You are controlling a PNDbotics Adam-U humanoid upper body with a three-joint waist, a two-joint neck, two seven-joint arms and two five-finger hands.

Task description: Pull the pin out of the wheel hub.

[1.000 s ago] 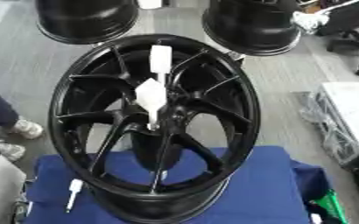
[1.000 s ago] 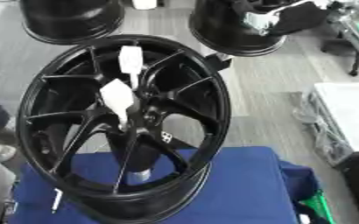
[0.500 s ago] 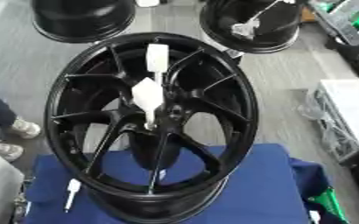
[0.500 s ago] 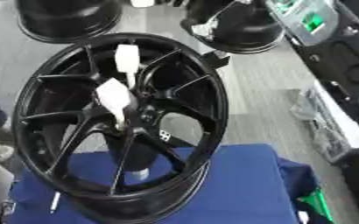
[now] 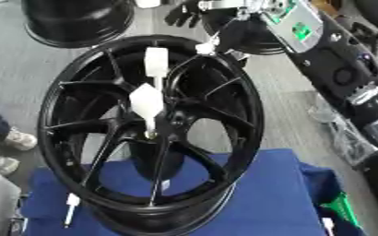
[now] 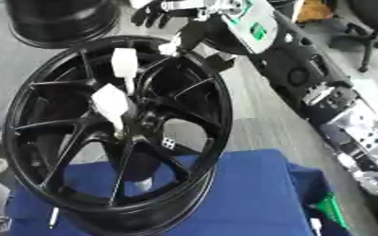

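Note:
A black spoked wheel rim (image 5: pixel 79 120) lies face up on a blue cloth (image 5: pixel 265 198). A white pin (image 5: pixel 147 103) sticks out of its hub (image 5: pixel 162 131). A second white piece (image 5: pixel 156 62) sits higher, between the spokes. My right arm (image 5: pixel 305 32) reaches in from the right edge to the top of the view. Its hand (image 6: pixel 156 11) hangs above the rim's upper edge with dark fingers spread, holding nothing. A small white tip (image 5: pixel 204 47) below the hand lies close to the rim's top. The hand is apart from the pin. My left hand is out of view.
Two more black rims (image 5: pixel 79 23) stand on the floor behind. A small white tool (image 5: pixel 69 205) lies on the cloth's left part. A person's shoes (image 5: pixel 14 138) show at the left edge. A green item (image 5: pixel 341 209) and a clear plastic bag (image 5: pixel 337 124) lie at the right.
My right arm has swung in from the upper right, and its hand now hangs over the rim's top. The camera has shifted. The white pin stays in the hub.

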